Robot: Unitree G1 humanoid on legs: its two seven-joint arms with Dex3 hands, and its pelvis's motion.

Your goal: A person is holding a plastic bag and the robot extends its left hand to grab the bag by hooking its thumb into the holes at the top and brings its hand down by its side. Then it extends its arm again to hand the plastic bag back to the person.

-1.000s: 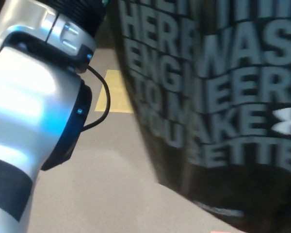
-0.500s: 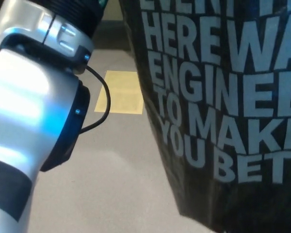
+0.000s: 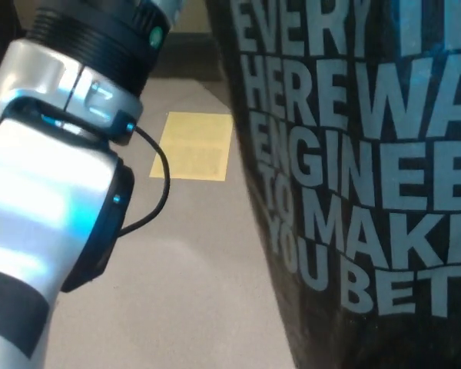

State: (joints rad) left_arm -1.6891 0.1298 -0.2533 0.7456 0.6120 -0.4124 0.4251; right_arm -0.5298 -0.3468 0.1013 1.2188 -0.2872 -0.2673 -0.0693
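Bag (image 3: 369, 192) sits slightly further right and lower in frame than 0.5 s ago; more of its top lettering shows. Left arm (image 3: 54, 192) fills the near left, shifted a little. Neither hand in view, so grip cannot be told. Beige floor (image 3: 192, 261), yellow patch (image 3: 194, 146) far centre.
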